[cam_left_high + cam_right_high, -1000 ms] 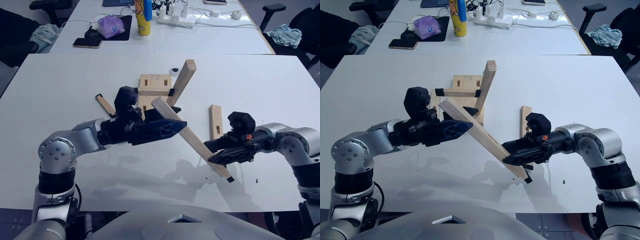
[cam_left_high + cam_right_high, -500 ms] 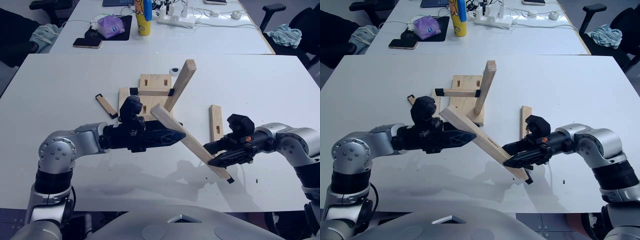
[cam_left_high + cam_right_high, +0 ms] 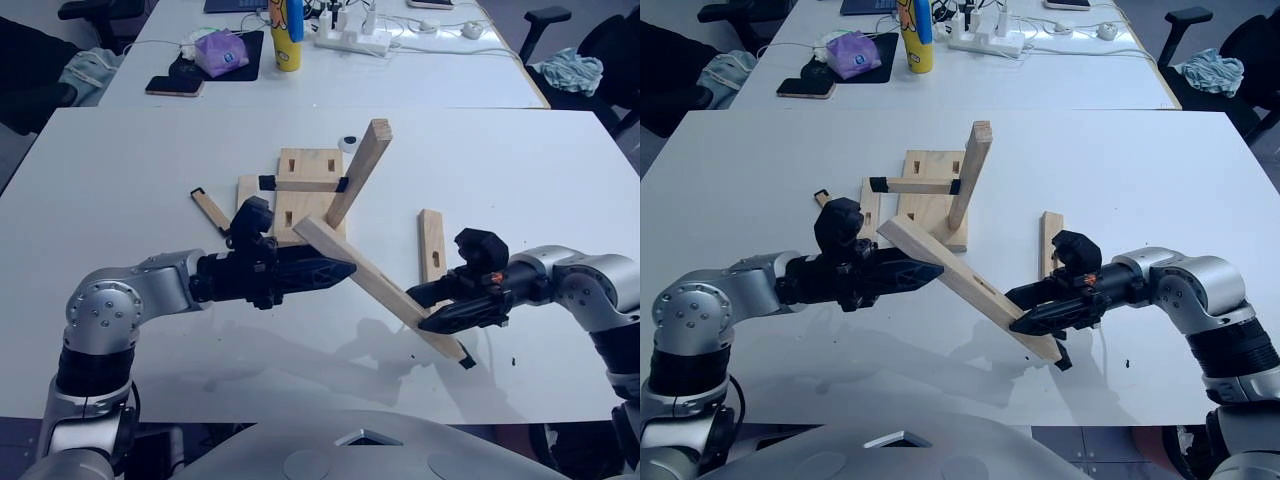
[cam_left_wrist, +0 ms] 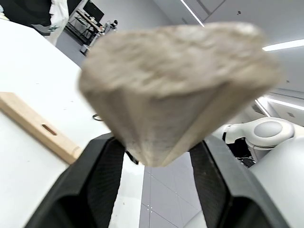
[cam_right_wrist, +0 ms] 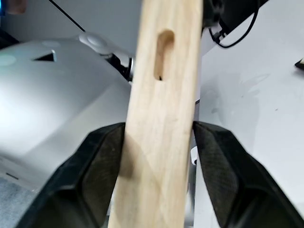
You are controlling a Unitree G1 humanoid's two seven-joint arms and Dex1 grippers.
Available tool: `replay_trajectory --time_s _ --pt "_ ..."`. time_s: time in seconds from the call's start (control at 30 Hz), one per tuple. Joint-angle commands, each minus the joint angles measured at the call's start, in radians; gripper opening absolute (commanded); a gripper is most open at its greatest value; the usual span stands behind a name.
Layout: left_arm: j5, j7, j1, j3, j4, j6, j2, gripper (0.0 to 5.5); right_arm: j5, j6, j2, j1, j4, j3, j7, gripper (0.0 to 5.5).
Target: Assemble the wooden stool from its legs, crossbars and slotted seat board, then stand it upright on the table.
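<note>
A long wooden leg (image 3: 375,288) with a slot hangs slantwise above the table, held at both ends. My left gripper (image 3: 338,268) is shut on its upper end, whose end face (image 4: 175,90) sits between the fingers (image 4: 102,175). My right gripper (image 3: 432,318) is shut on the lower end; the slotted face (image 5: 161,118) runs between its fingers (image 5: 223,171). Behind them the slotted seat board (image 3: 300,165) lies flat, with one leg (image 3: 362,165) standing tilted in it and a crossbar (image 3: 300,184) joined to that leg.
A loose leg (image 3: 431,243) lies flat to the right of the seat board and a short crossbar (image 3: 210,210) to its left. A small round object (image 3: 348,142) sits behind the board. The rear table holds a yellow bottle (image 3: 287,35), power strip (image 3: 352,40) and phone (image 3: 175,86).
My left gripper has drawn back and down, and the held leg's upper end has dropped a little to the left. The right gripper has barely moved.
</note>
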Motion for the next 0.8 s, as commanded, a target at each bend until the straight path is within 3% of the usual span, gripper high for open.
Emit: replay_trajectory --time_s 0.03,0.27,0.4,0.5,0.67,0.8 --pt "0.006 -0.019 0.026 0.021 -0.01 -0.01 0.015 2.09 0.006 -0.023 -0.023 -0.017 0.012 -0.013 0.005 2.55" --pt "0.013 -0.038 0.045 0.061 -0.012 -0.007 0.056 2.09 -0.005 -0.01 0.008 -0.02 0.119 -0.112 -0.032 2.55" --pt "0.026 -0.053 0.075 0.1 -0.016 -0.01 0.094 2.09 -0.047 -0.029 0.065 -0.038 0.245 -0.195 -0.147 3.19" --pt "0.084 -0.027 0.113 0.152 -0.053 -0.03 0.142 2.09 -0.148 -0.117 0.169 -0.006 0.21 -0.195 -0.334 3.61" --pt "0.109 0.009 0.088 0.235 -0.127 -0.042 0.225 2.09 -0.476 -0.405 0.441 0.123 0.115 -0.121 -0.823 4.32" --pt "0.148 -0.032 0.095 0.261 -0.094 -0.041 0.274 2.09 -0.652 -0.611 0.567 0.212 0.059 -0.071 -1.004 4.91"
